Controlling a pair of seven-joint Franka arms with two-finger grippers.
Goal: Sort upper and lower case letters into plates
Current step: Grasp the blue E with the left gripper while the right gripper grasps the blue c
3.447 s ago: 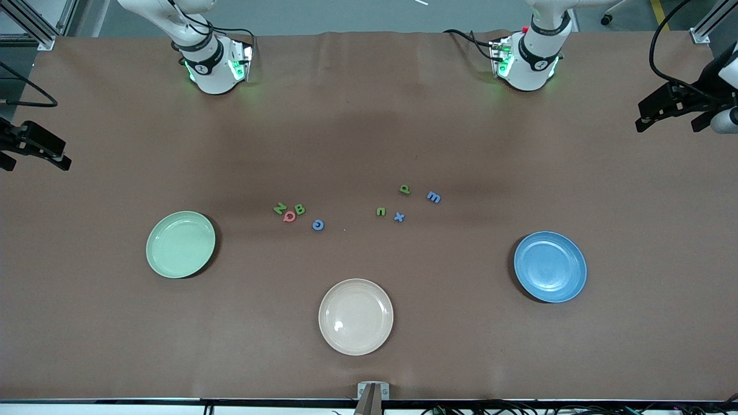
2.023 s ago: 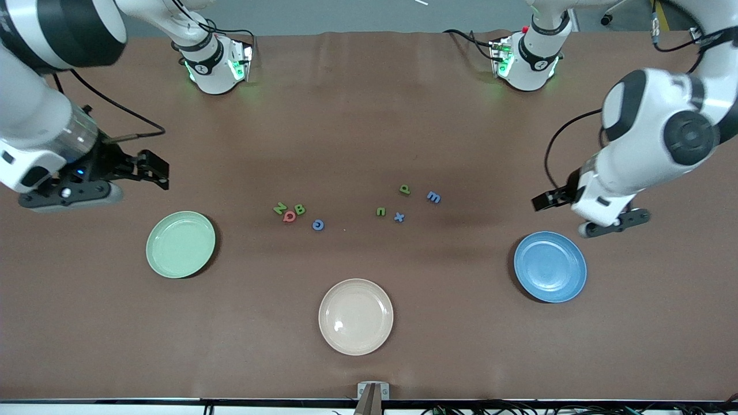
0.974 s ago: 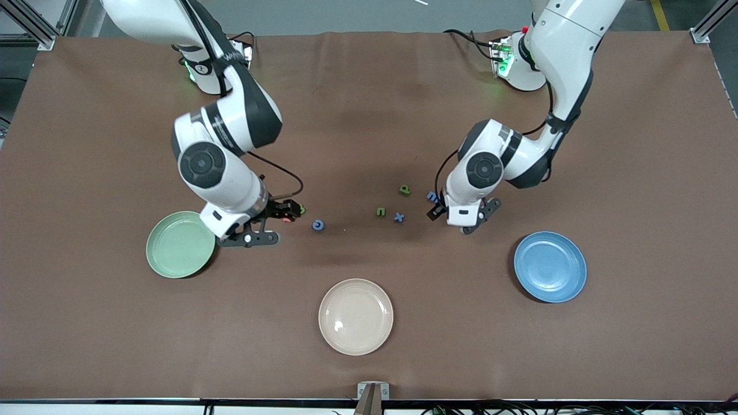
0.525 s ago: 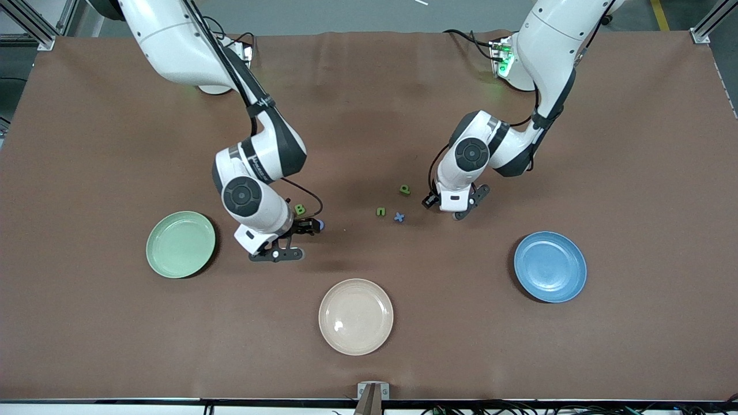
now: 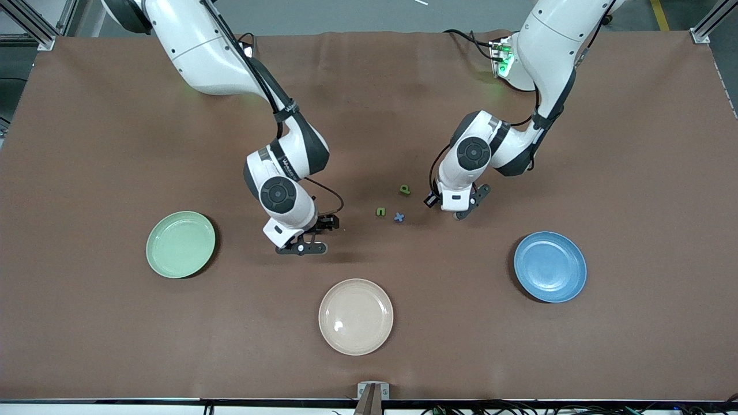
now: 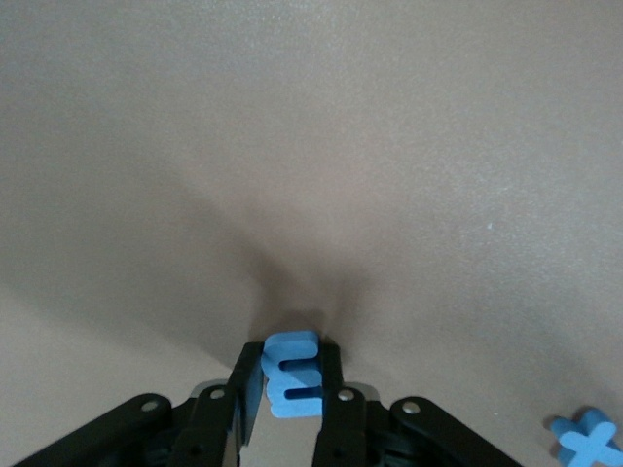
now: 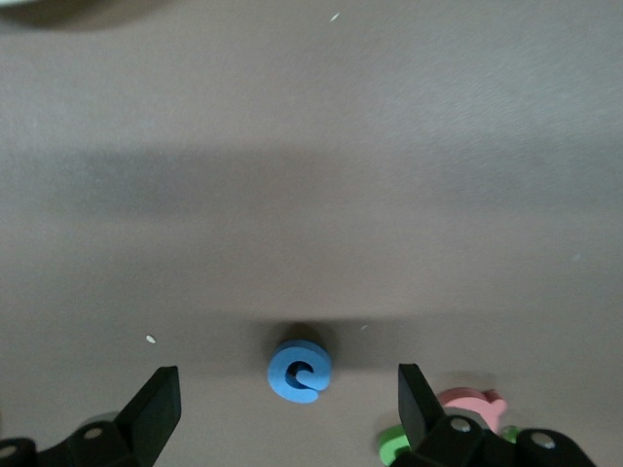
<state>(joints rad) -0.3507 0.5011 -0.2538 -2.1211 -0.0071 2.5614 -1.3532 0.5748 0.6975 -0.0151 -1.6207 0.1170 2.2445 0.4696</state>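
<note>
The mint green plate (image 5: 180, 244) lies toward the right arm's end and the blue plate (image 5: 550, 267) toward the left arm's end; both are empty. My left gripper (image 5: 429, 200) is low at the table, shut on the blue letter m (image 6: 292, 384), which the front view hides. My right gripper (image 5: 326, 223) is open, and in its wrist view (image 7: 287, 399) a blue letter C (image 7: 300, 371) lies on the table between its fingers. A pink letter (image 7: 472, 404) and a green letter (image 7: 394, 446) lie beside one finger. A green p (image 5: 405, 189), a green n (image 5: 380, 211) and a blue x (image 5: 398, 217) lie mid-table.
An empty cream-beige plate (image 5: 356, 316) lies nearest the front camera, midway between the two coloured plates. The brown table cover (image 5: 519, 357) is bare around the plates. The blue x also shows in the left wrist view (image 6: 589, 443), close to the left gripper.
Both arms have swung in from the table's ends to the letters. The right gripper has passed the green plate to the blue C. The left gripper has settled on the blue m.
</note>
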